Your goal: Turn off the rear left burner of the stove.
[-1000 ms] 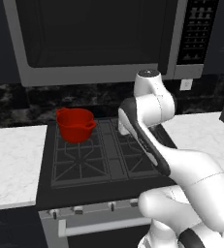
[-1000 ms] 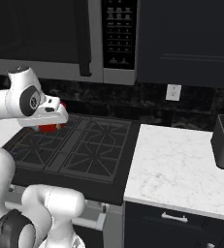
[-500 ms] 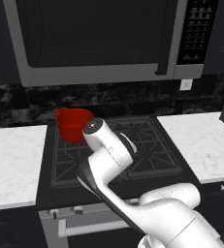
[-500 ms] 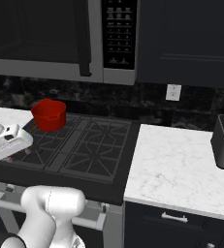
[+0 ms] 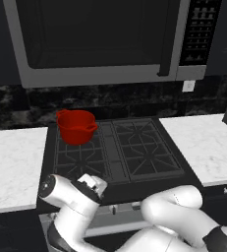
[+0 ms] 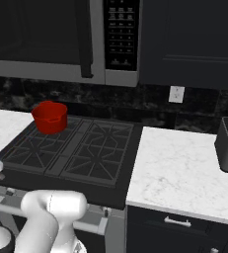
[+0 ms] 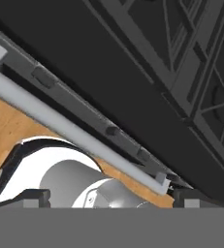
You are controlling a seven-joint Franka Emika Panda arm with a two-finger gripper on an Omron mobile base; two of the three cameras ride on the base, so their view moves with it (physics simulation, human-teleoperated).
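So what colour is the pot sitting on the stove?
Red. The pot sits on the rear left burner, clearest in the left base view.

I see a red pot (image 5: 76, 126) sitting on the rear left burner (image 5: 78, 134) at ten o'clock — the stove (image 5: 134, 172)'s other grates lie bare, and its knobs (image 7: 112, 131) are partly hidden by the arm.

The arm (image 5: 149, 226) is built of fat, rounded white segments with a smooth glossy shell, each swelling like a bulb where it meets the next. Dark grey to black bands mark the joints, one showing as a dark cap at the lower right of the left base view. A round white link end (image 5: 53, 187) carries a small dark disc. In the right base view the same white shell (image 6: 51, 210) appears as a thick cylinder.
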